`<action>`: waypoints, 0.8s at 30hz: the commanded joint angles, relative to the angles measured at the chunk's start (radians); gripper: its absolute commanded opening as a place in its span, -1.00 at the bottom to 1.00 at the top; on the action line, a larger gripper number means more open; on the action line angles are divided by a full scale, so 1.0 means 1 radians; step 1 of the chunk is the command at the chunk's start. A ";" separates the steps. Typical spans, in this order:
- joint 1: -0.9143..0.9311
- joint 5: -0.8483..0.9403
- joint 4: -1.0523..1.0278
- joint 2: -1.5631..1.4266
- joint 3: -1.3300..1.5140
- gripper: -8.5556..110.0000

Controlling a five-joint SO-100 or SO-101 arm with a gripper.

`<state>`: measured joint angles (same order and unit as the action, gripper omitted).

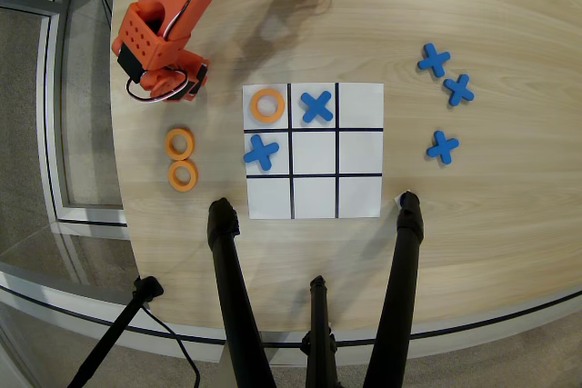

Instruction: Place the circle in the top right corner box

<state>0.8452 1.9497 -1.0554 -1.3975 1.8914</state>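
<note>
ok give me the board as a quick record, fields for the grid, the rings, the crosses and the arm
grid: 3x3 paper grid on wooden table
rings on grid: one orange ring, upper-left cell
rings off grid: two, left of the grid
crosses on grid: top-middle, middle-left
crosses off grid: three, right of the grid
lower-left cell: empty
end effector: upper left, off the grid; grip unclear

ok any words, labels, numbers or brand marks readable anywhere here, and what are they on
None: no readable text, number or brand mark shows in the overhead view.
The paper grid carries only black lines, no print.
The orange rings and blue crosses are plain shapes, not lettering.
The orange arm shows only a pattern of holes, no label; its tool cannot be made out.
</note>
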 commanded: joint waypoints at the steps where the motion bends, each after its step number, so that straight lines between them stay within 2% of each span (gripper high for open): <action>1: -0.031 -0.034 -0.063 -0.046 -0.058 -0.86; 6: -0.172 -0.144 -0.330 -0.179 -0.278 -0.86; 10: -0.360 -0.273 -0.334 -0.272 -0.331 -0.86; 16: -0.586 -0.387 -0.141 -0.184 -0.364 -0.86; 24: -0.687 -0.495 -0.015 0.094 -0.514 -0.86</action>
<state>0.1779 1.4803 -1.1029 -1.3622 1.4588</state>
